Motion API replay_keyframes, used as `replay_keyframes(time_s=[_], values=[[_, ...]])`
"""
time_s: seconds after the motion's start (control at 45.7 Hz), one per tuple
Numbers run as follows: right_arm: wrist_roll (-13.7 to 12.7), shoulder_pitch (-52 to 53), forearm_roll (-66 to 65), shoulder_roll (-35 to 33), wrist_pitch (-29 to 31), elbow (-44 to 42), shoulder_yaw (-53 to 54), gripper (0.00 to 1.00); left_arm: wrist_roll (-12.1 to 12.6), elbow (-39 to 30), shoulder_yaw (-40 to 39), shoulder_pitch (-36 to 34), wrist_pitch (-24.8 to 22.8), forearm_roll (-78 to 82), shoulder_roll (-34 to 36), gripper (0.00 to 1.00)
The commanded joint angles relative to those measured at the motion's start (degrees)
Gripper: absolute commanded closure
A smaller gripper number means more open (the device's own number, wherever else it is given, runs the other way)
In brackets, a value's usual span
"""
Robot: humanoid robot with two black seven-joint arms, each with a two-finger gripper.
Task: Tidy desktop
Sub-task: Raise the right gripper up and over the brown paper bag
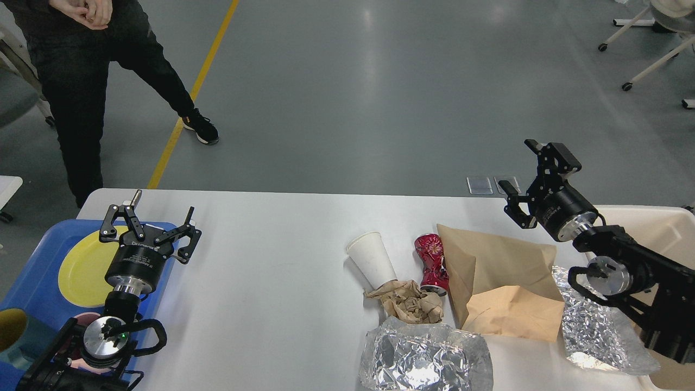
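Bench [271, 271] is the big white top filling the lower half of the head view, and it's still pretty messy. Near the middle there's a white paper cup [372, 263] lying on its side, mouth toward the far edge, with a dented red can [432, 263] just beside it on the right. A crumpled brown paper wad [407, 303] sits right against the bottom ends of both. To the right of the can is a big brown paper bag [497, 282], flat-ish and folded over at its near end. One crumpled foil sheet [426, 358] lies at the near edge, and a second foil sheet [600, 326] lies at the right edge, partly under the right arm.

Left gripper [149, 225] hangs over the left end of the bench, jaws spread wide and holding nothing, above a blue tray [32, 277] with a yellow plate [81, 269] on it. Right gripper [524, 168] is raised over the far right corner, jaws also wide and empty. A beige bin [665, 228] sits off the right edge. A person in black [87, 81] stands on the floor past the far left corner.
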Motion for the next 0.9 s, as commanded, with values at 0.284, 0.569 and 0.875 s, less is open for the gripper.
replay_keyframes(time_s=[0.284, 0.569, 0.875], values=[[-0.23, 47.32, 0.64, 6.49, 4.05, 1.31, -73.54, 0.00, 0.00, 0.00, 0.00, 0.08, 0.00, 0.00, 0.00, 0.03], [-4.70, 73.86, 4.07, 20.21, 26.73, 10.97, -94.57, 0.00, 0.00, 0.00, 0.00, 0.00, 0.00, 0.00, 0.00, 0.03], [-24.57, 92.77, 9.51, 21.18, 35.26, 30.13, -94.83, 0.00, 0.00, 0.09, 0.00, 0.00, 0.00, 0.00, 0.09, 0.03]])
